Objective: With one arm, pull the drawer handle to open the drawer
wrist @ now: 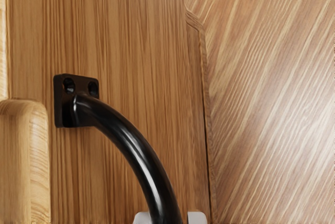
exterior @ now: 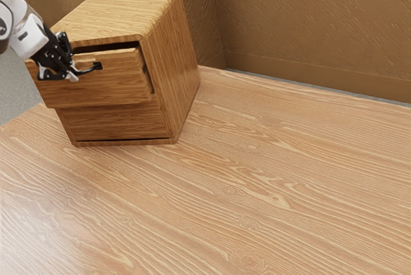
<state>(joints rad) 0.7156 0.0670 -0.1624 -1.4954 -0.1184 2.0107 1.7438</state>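
A wooden cabinet [exterior: 168,44] stands at the table's far left in the exterior view. Its upper drawer [exterior: 106,85] sticks out a little from the cabinet body, with a dark gap [exterior: 115,48] above it. The lower drawer [exterior: 115,122] sits flush. My gripper [exterior: 66,69] is at the upper drawer's front, shut on the black curved handle [exterior: 88,68]. In the wrist view the handle [wrist: 125,140] bends from its screwed mounting plate [wrist: 76,96] on the drawer front [wrist: 131,30] down between my light fingertips [wrist: 196,217].
The wood-grain table [exterior: 270,178] spreads wide in front of the cabinet and toward the exterior view's right. Brown walls [exterior: 308,18] close the back. The table's edge and grey floor [exterior: 13,95] lie behind my arm at the left.
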